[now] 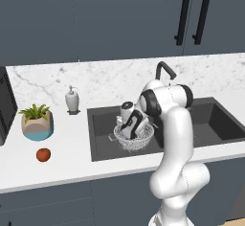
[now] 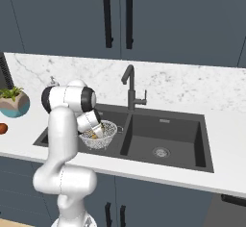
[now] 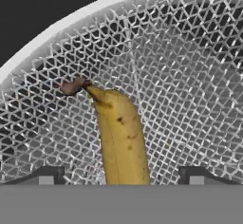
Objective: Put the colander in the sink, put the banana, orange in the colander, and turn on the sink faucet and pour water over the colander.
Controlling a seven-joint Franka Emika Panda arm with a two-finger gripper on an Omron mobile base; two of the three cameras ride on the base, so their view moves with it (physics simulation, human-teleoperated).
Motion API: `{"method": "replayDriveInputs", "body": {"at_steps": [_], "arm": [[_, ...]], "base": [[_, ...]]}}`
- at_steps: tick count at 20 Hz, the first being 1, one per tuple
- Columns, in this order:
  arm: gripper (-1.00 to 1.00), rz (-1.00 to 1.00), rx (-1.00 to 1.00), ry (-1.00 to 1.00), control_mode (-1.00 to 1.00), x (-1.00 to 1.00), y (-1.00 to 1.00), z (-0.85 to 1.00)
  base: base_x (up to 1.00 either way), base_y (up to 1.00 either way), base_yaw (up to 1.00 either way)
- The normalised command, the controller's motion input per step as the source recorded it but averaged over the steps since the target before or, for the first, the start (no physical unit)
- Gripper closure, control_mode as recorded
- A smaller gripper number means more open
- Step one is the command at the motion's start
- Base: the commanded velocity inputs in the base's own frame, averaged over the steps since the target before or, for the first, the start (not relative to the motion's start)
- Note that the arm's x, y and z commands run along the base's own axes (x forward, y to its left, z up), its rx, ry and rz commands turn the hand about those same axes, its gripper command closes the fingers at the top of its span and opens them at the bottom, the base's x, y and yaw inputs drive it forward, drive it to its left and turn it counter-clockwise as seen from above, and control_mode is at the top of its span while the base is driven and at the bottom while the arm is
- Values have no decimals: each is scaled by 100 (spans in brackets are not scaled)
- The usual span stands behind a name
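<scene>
- Hand view: the banana lies inside the colander, between the spread, released fingertips of the hand.
- Colander sits in the sink, in the basin left of the faucet.
- Orange waits on the surface, well left of the sink.
- Left to do, I judge: orange, then water.

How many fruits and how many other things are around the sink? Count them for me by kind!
Bananas: 1, the banana in the colander
Oranges: 1, the orange on the counter
Colanders: 1
Faucets: 1, the sink faucet
Soap dispensers: 1, the soap dispenser
Potted plants: 1, the potted plant
Total: 6
</scene>
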Motion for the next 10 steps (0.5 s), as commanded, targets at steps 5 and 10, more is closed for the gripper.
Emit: {"method": "replayDriveInputs", "body": {"at_steps": [5,10], "arm": [[-100,0,5,0,-100,0,-3,79],[-100,3,6,0,-100,-18,0,87]], "base": [[0,0,0],[0,0,0]]}}
